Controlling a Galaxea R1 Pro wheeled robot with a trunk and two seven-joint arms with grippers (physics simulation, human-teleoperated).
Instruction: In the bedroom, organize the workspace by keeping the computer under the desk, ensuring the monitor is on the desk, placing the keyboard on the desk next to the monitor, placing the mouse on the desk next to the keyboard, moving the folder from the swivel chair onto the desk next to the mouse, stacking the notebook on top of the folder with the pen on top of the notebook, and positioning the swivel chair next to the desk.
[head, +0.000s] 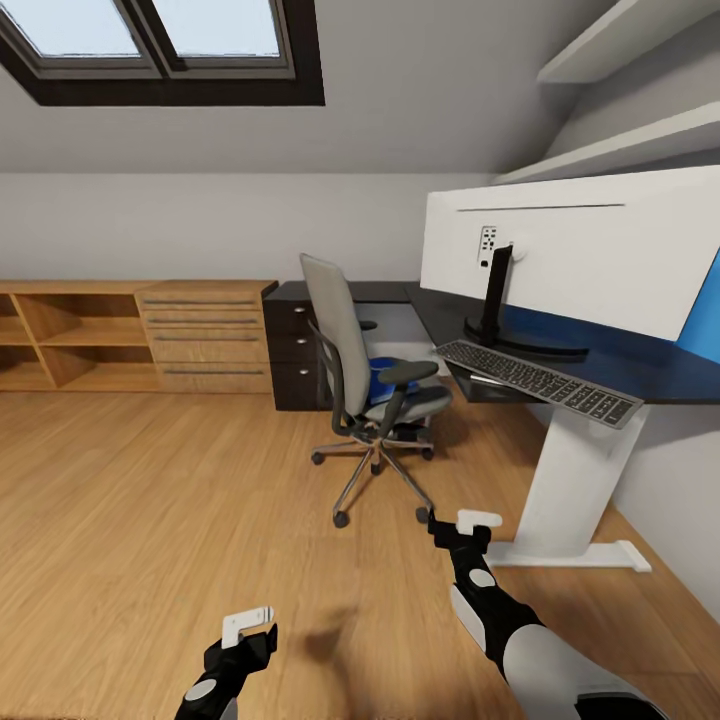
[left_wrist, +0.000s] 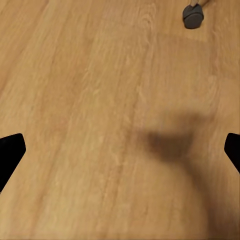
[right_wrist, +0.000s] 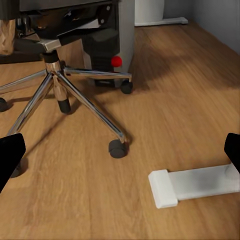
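Grey-padded swivel chair w/ chrome star base, flat blue folder on seat; well ahead of both end effectors (left, right, each spread wide) over wood-plank floor.

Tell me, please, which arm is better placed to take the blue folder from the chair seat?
The right arm, probably. The right gripper hangs open near the swivel chair base, on the desk side, below the folder. The left gripper is farther back over bare floor.
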